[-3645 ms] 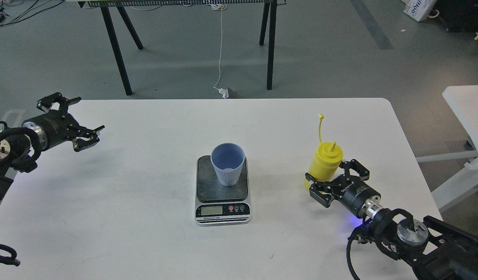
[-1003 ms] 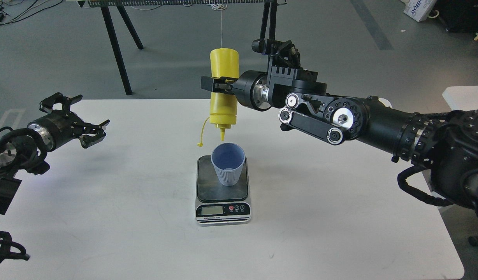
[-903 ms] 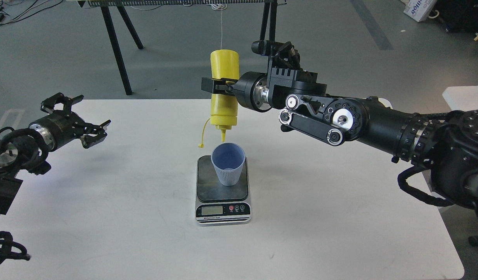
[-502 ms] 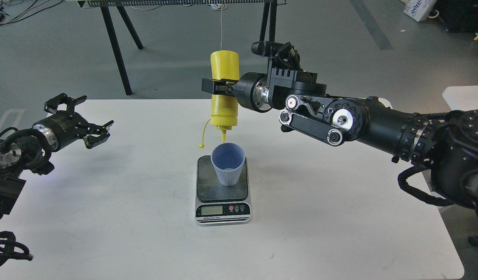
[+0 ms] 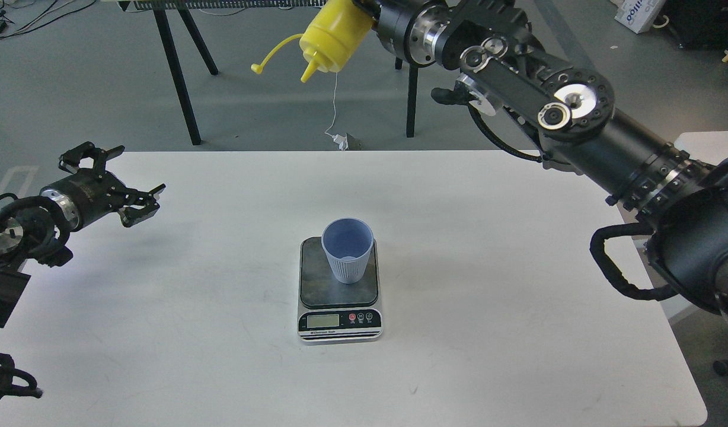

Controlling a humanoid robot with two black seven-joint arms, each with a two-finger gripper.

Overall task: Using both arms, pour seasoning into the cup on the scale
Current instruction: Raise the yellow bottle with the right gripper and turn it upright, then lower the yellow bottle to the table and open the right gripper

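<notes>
**Bottle raised off the pour position**

Since half a second ago my right arm has swung up and back: the yellow plastic squeeze bottle with the cone nozzle (image 5: pixel 331 37), which was hanging nozzle-down just over the cup, now sits at the top edge of the head view, tilted with its nozzle pointing down and to the left, its thin cap strap curling out to the left. It is well apart from the cup and no longer above it.

The right gripper (image 5: pixel 364 7) is mostly cut off by the frame edge; the bottle hangs from it, so I judge it clamped on the bottle's body, though the fingers barely show.

The small blue-grey ribbed plastic cup (image 5: pixel 347 250) stands upright on the dark platform of the flat silver-fronted kitchen scale (image 5: pixel 339 299), mid-table on the white table (image 5: pixel 518 356). I cannot tell whether anything is in the cup or read the LCD.

The left gripper (image 5: pixel 127 190) hovers over the table's left edge, fingers spread, holding nothing.

Judgement: pouring looks over or interrupted; the bottle likely goes back to the table.
</notes>
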